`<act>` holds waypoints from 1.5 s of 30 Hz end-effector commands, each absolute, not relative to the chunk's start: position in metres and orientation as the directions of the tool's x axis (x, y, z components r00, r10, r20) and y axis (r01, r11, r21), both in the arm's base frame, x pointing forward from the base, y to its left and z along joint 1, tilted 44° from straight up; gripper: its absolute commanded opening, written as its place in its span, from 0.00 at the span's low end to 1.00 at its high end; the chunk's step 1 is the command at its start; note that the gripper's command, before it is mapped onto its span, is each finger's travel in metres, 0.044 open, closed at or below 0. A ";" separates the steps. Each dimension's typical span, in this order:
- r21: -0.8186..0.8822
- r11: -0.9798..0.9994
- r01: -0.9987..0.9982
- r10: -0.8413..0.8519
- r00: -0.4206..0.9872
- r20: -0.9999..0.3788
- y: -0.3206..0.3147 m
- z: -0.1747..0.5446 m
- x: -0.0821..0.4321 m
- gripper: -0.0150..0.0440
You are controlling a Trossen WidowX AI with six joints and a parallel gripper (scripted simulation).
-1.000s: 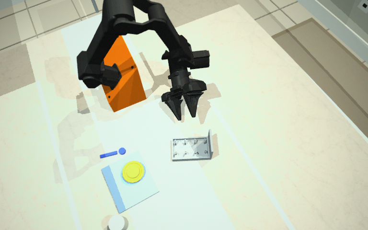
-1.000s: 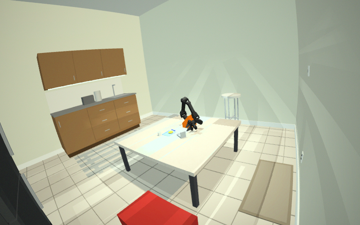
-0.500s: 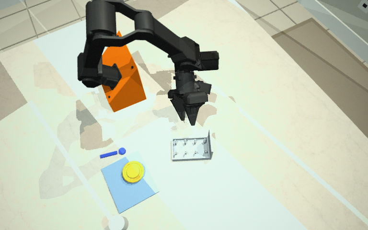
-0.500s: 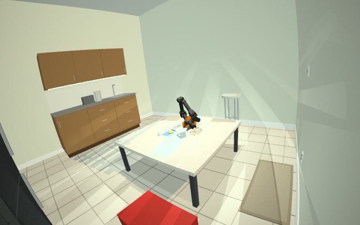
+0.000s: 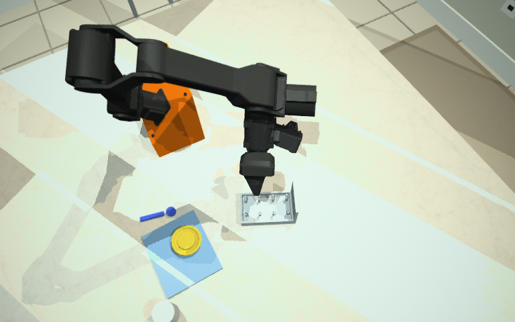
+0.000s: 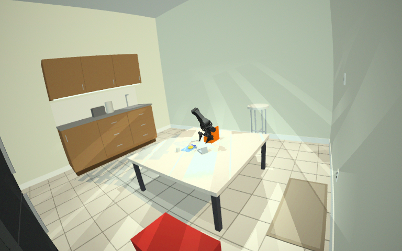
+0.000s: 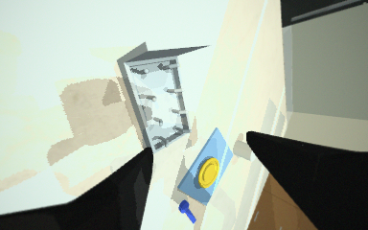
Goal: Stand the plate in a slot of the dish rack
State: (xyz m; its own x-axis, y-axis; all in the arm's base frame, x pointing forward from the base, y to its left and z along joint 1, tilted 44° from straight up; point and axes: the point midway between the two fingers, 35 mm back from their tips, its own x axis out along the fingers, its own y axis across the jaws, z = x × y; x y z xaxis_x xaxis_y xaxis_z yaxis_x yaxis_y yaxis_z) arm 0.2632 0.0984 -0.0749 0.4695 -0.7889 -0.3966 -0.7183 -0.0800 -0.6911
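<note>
A yellow plate (image 5: 186,240) (image 6: 190,147) (image 7: 209,172) lies flat on the blue mat (image 5: 170,284) (image 7: 193,184). The grey dish rack (image 5: 267,223) (image 6: 202,151) (image 7: 139,109) stands empty to the right of the mat in the top view, with short pegs inside and a raised wall at one end. My gripper (image 5: 256,192) (image 7: 199,144) is open and empty. In the top view its tips show over the rack's back edge; in the exterior view the fingers are spread above the table. In the wrist view the plate shows between and beyond the two fingertips.
A blue spoon-like object (image 5: 151,216) (image 7: 187,211) lies beside the mat's back edge. A white cylinder (image 5: 163,312) (image 6: 177,149) stands past the mat's front corner. An orange block (image 5: 182,121) (image 6: 215,134) stands by the arm's base.
</note>
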 end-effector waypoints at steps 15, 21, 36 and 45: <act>-0.772 0.395 -0.498 -0.790 0.245 -0.562 0.075 -0.004 0.297 0.93; -0.760 0.505 -0.410 -0.772 0.179 -0.610 0.064 0.019 0.301 0.93; -0.689 0.725 0.002 -0.688 -0.018 -0.725 0.019 0.111 0.296 0.93; -0.680 0.733 0.022 -0.680 -0.024 -0.733 -0.008 0.088 0.297 0.93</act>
State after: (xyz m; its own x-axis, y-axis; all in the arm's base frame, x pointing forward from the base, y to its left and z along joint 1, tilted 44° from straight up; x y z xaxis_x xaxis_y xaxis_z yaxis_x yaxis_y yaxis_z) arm 0.2988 0.0124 0.1049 -0.0070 -0.6800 -0.7331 0.0176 0.7330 -0.6800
